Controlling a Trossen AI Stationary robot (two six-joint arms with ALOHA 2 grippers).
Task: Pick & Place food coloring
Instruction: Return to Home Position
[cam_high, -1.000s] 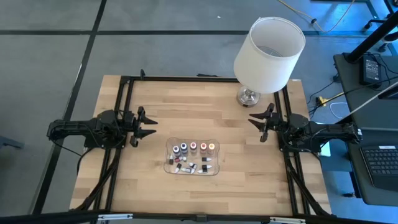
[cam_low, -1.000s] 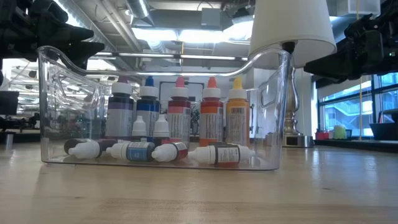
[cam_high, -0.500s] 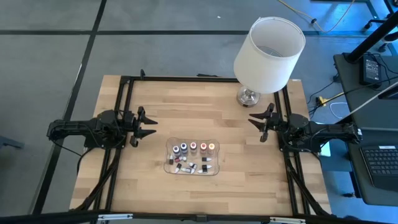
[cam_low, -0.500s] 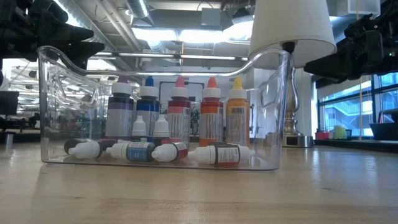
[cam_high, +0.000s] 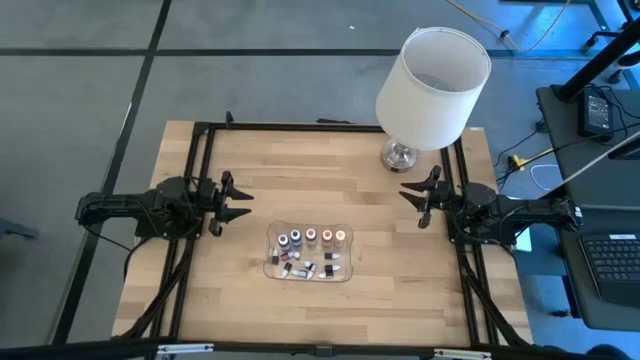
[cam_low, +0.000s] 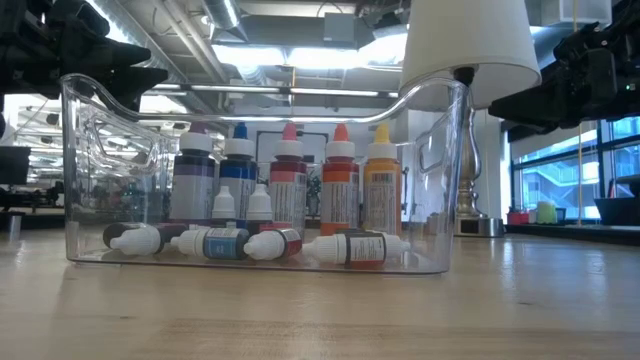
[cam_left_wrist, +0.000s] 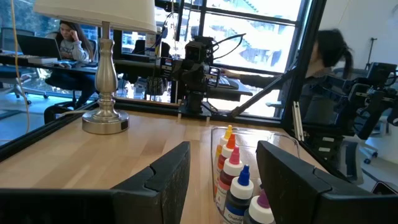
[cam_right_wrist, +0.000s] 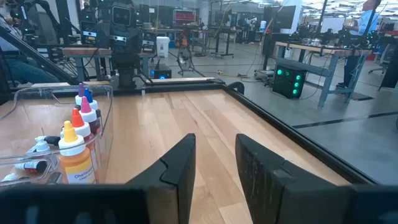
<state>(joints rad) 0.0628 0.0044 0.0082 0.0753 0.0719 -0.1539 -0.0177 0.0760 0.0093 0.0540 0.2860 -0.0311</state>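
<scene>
Here, left gripper (cam_high: 242, 200) and right gripper (cam_high: 410, 203) hang spread and empty, flanking the food coloring (cam_high: 311, 238) in its tray (cam_high: 268, 266).

The pale wooden surface (cam_high: 330, 190) carries a lamp (cam_high: 399, 155) with a white shade, standing at one of its corners. A clear plastic container (cam_low: 100, 170) stands well apart from the lamp, nearer the opposite edge. A black frame (cam_high: 300, 127) borders the surface and passes just beside the lamp's base.

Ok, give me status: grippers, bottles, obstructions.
Left gripper open, empty, table's left. Right gripper open, empty, table's right. Food coloring bottles inside clear container. Lamp near right gripper.
</scene>
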